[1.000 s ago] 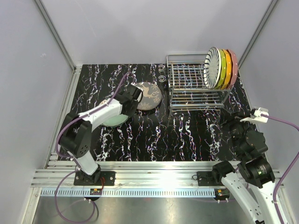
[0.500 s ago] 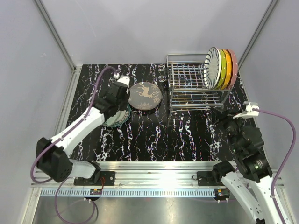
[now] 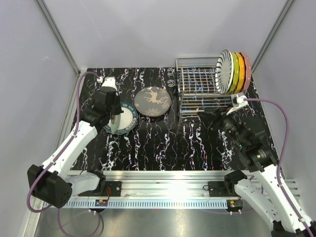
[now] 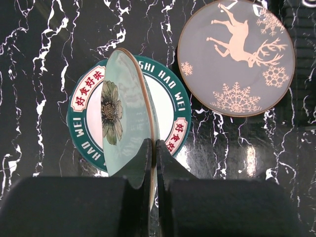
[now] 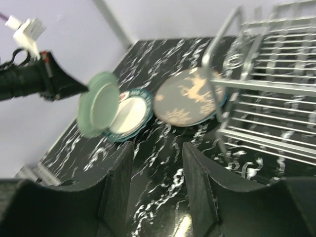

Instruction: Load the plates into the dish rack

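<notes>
My left gripper [image 4: 153, 148] is shut on the rim of a pale green flower plate [image 4: 123, 108], holding it on edge above a teal-rimmed plate [image 4: 170, 103] that lies flat on the table. In the top view the held plate [image 3: 114, 122] hangs at the left. A grey-brown deer plate [image 3: 153, 101] lies flat beside them. The dish rack [image 3: 200, 91] stands at the back right. A striped white plate [image 3: 225, 70], a yellow-green plate [image 3: 233, 74], an orange plate [image 3: 240, 73] and a pink plate [image 3: 246, 71] stand upright at its right end. My right gripper [image 3: 210, 118] is open in front of the rack, holding nothing.
The black marbled table [image 3: 168, 143] is walled by grey panels on three sides. The rack's left slots [image 5: 266, 89] hold nothing. An aluminium rail [image 3: 168, 185] runs along the near edge by the arm bases.
The left gripper closed on the green plate's rim and swung left, tipping it up on edge. The right arm reached forward and left toward the rack's front, its jaws widening.
</notes>
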`<control>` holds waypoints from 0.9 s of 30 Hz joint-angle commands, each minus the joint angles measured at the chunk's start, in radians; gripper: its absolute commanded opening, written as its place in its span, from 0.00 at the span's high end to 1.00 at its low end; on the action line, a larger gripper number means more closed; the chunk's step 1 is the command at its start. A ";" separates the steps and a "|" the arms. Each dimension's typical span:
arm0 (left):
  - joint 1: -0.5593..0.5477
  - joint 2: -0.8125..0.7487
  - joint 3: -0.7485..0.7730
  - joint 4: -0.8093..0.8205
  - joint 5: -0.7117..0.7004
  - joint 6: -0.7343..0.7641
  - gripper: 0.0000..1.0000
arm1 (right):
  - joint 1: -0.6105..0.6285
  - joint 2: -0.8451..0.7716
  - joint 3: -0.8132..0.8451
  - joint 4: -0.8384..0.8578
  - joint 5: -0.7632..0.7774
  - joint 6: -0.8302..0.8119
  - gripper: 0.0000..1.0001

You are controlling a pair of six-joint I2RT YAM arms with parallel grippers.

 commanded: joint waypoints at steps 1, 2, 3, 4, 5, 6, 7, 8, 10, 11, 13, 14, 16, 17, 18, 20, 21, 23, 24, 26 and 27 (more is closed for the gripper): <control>0.017 -0.078 -0.008 0.146 0.021 -0.037 1.00 | 0.063 0.084 0.045 0.113 -0.095 0.011 0.48; 0.018 -0.084 -0.013 0.151 0.024 -0.040 1.00 | 0.095 0.106 0.051 0.124 -0.075 -0.011 0.48; 0.020 -0.094 -0.016 0.156 0.027 -0.042 1.00 | 0.146 0.155 0.060 0.128 -0.043 -0.029 0.47; 0.023 -0.095 -0.016 0.156 0.024 -0.043 1.00 | 0.249 0.182 0.077 0.133 0.062 -0.048 0.47; 0.025 -0.097 -0.016 0.157 0.021 -0.043 1.00 | 0.307 0.246 0.086 0.148 0.113 -0.080 0.46; 0.025 -0.103 -0.016 0.156 0.020 -0.046 1.00 | 0.350 0.281 0.095 0.162 0.168 -0.091 0.46; 0.028 -0.106 -0.018 0.157 0.017 -0.048 1.00 | 0.420 0.319 0.111 0.177 0.173 -0.094 0.46; 0.028 -0.106 -0.019 0.159 0.018 -0.046 1.00 | 0.448 0.391 0.114 0.237 0.208 -0.088 0.46; 0.029 -0.117 -0.027 0.168 0.015 -0.051 1.00 | 0.540 0.466 0.125 0.301 0.242 -0.092 0.45; 0.029 -0.121 -0.028 0.171 0.008 -0.054 1.00 | 0.572 0.545 0.134 0.356 0.273 -0.107 0.43; 0.029 -0.140 -0.042 0.186 -0.002 -0.063 1.00 | 0.638 0.632 0.180 0.424 0.378 -0.130 0.41; 0.029 -0.147 -0.048 0.193 -0.011 -0.068 1.00 | 0.695 0.676 0.200 0.447 0.411 -0.140 0.39; 0.028 -0.169 -0.065 0.206 -0.020 -0.082 1.00 | 0.736 0.797 0.249 0.501 0.504 -0.157 0.35; 0.029 -0.173 -0.068 0.213 -0.025 -0.088 1.00 | 0.768 0.871 0.267 0.551 0.529 -0.163 0.33; 0.031 -0.184 -0.074 0.214 -0.026 -0.095 1.00 | 0.778 0.905 0.284 0.575 0.555 -0.161 0.31; 0.031 -0.192 -0.079 0.219 -0.029 -0.106 1.00 | 0.792 0.968 0.338 0.627 0.574 -0.148 0.30; 0.031 -0.196 -0.079 0.220 -0.031 -0.114 1.00 | 0.798 1.021 0.353 0.641 0.581 -0.141 0.30; 0.031 -0.204 -0.080 0.217 -0.043 -0.121 1.00 | 0.804 1.081 0.373 0.721 0.566 -0.123 0.28; 0.031 -0.212 -0.083 0.220 -0.043 -0.131 1.00 | 0.810 1.101 0.376 0.751 0.555 -0.120 0.28; 0.031 -0.216 -0.087 0.220 -0.039 -0.138 1.00 | 0.819 1.141 0.402 0.799 0.560 -0.115 0.28; 0.031 -0.222 -0.088 0.225 -0.036 -0.140 1.00 | 0.824 1.179 0.413 0.806 0.563 -0.115 0.27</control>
